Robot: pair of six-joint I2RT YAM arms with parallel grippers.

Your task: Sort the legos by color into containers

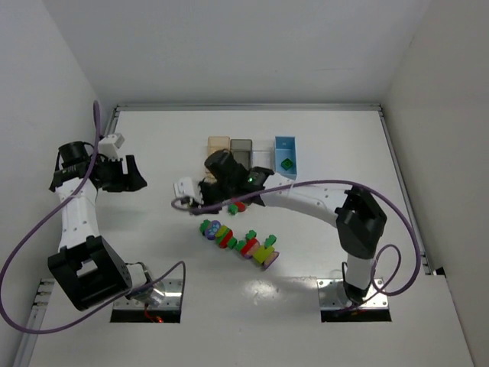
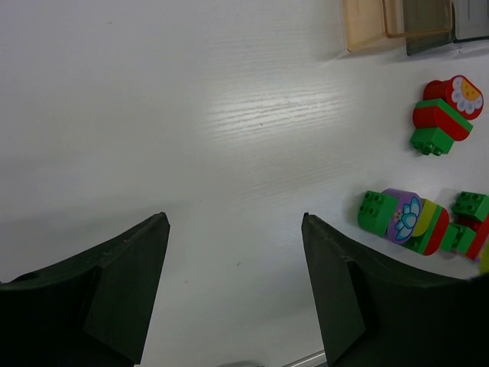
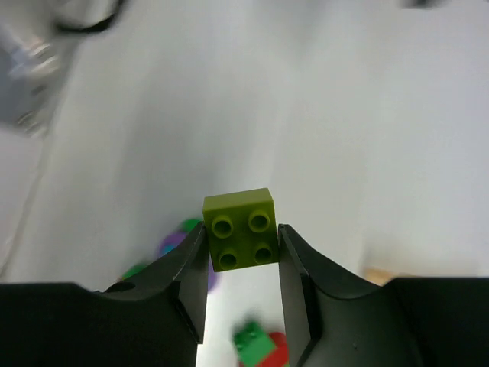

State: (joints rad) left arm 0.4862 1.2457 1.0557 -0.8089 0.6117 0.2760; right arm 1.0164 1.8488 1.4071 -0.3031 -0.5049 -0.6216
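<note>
Right now my right tool (image 3: 241, 243) is clamped on a lime-yellow two-by-two brick (image 3: 238, 228). One finger presses each side of it, and its four studs face the wrist camera. The brick hangs clear of the white tabletop (image 1: 336, 160), above and just beyond the long row of legos (image 1: 238, 241), which I take as my landmark for everything else.

That row lies slantwise on the tabletop, a chain of green, purple, lime-yellow and red bricks joined together. Just beyond the row, beneath my right tool, sits a small cluster of red and green bricks (image 2: 445, 115). From the left wrist camera I see a flower printed on its red piece.

Farther beyond the row the containers stand side by side. There is a tan bin (image 1: 218, 144) with a dark grey bin (image 1: 241, 148) right beside it. A light blue bin (image 1: 286, 154) stands off to the right with a dark green brick (image 1: 286, 163) lying inside. Whether anything lies in the tan or grey bin I cannot tell.

My left tool (image 2: 233, 252) hangs well to the left of the row, above bare tabletop, with its fingers spread apart and nothing between them.
</note>
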